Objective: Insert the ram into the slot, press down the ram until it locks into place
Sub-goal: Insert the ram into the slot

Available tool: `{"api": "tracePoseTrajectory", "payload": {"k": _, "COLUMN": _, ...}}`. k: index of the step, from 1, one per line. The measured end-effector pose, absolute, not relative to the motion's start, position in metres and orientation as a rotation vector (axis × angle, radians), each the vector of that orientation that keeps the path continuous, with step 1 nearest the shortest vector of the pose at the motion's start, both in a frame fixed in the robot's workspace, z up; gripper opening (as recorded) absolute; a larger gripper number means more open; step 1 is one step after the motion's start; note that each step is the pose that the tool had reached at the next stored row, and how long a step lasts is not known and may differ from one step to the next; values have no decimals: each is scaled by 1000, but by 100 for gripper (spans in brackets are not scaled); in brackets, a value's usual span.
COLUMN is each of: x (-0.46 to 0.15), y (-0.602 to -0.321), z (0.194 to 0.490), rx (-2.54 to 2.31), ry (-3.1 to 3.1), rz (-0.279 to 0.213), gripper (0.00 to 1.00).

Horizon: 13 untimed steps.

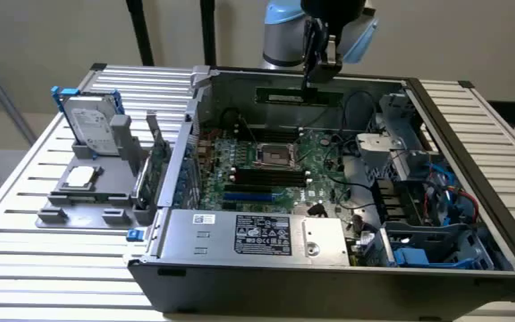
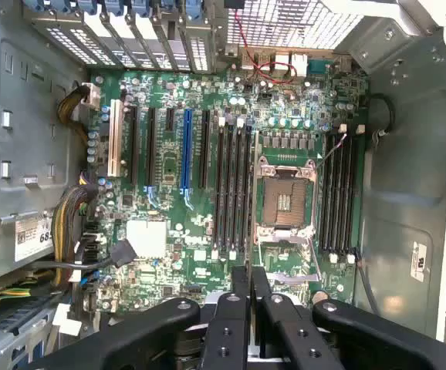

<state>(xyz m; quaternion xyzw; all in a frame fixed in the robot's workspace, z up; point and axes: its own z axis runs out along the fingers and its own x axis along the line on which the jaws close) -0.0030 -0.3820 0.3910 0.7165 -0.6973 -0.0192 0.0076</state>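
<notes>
The ram (image 1: 299,96), a thin dark-green stick with a pale label, hangs level above the back of the open computer case, and my gripper (image 1: 312,83) is shut on its upper edge. In the wrist view the ram (image 2: 249,279) shows edge-on as a thin dark strip between the black fingers (image 2: 224,324) of my gripper (image 2: 250,287). Far below lies the motherboard, where long black memory slots (image 2: 231,185) run beside the processor socket (image 2: 285,202), with more slots (image 2: 339,194) on its other side. In the exterior view the slots (image 1: 271,177) lie just in front of the socket (image 1: 273,155).
The case walls (image 1: 206,114) ring the board. A power supply (image 1: 253,235) sits at the front and drive cages with cables (image 1: 410,168) at the exterior view's right. On the exterior view's left, a grey fixture (image 1: 83,198) holds a hard drive (image 1: 92,124) and an upright green card (image 1: 156,168). A bright-blue socket (image 2: 187,150) lies among the expansion sockets.
</notes>
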Motion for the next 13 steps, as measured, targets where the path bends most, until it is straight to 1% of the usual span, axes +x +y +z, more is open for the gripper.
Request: {"api": "tracePoseTrajectory", "payload": {"k": 13, "x": -3, "y": -382, "z": 390, "rx": 2240, "ry": -2180, "rz": -60, "gripper": 13}}
